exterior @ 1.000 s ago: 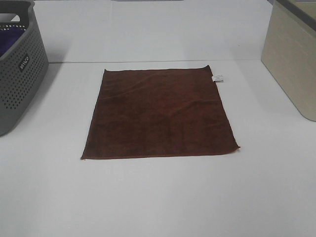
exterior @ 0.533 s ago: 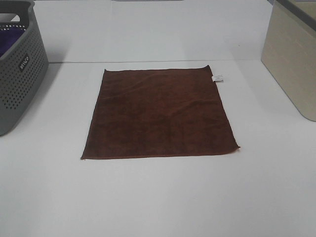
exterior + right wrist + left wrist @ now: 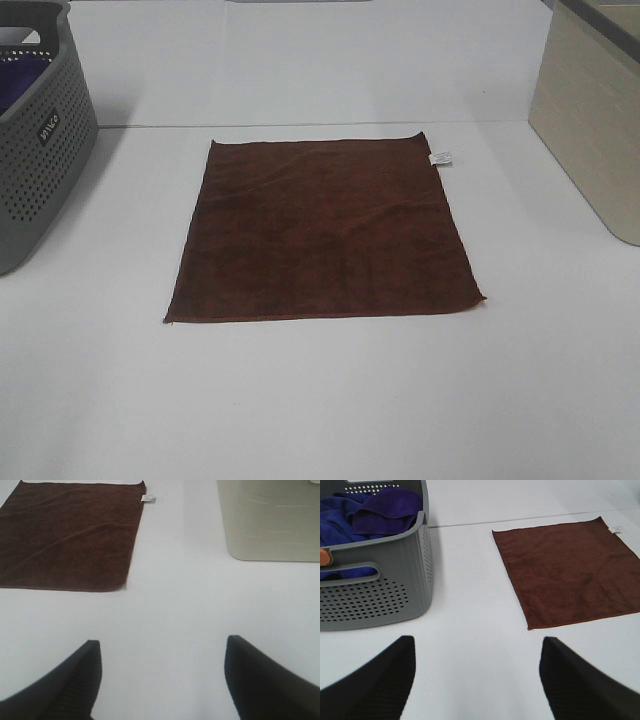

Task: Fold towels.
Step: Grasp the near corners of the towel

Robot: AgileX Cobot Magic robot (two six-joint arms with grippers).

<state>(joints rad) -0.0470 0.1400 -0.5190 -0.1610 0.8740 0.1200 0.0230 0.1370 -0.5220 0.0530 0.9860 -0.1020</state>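
Overhead view: towel (image 3: 325,230) lies flat and unfolded at the middle of the white surface (image 3: 320,410), all four corners down; faint creases run across the nap; its white tag (image 3: 441,158) sticks out at the 1 o'clock corner. Grey perforated basket (image 3: 40,150) stands at 10 o'clock from the towel, well apart from it; my left wrist view shows purple cloth (image 3: 385,507) heaped inside it. Beige bin (image 3: 590,120) stands at 2 o'clock from the towel, also apart. Left jaws: spread wide, nothing between them, over bare surface; basket and towel both lie ahead, neither touched. Right jaws: likewise wide apart and empty over bare surface; the towel's nearest corner and the bin both lie ahead of them, clear of both tips.
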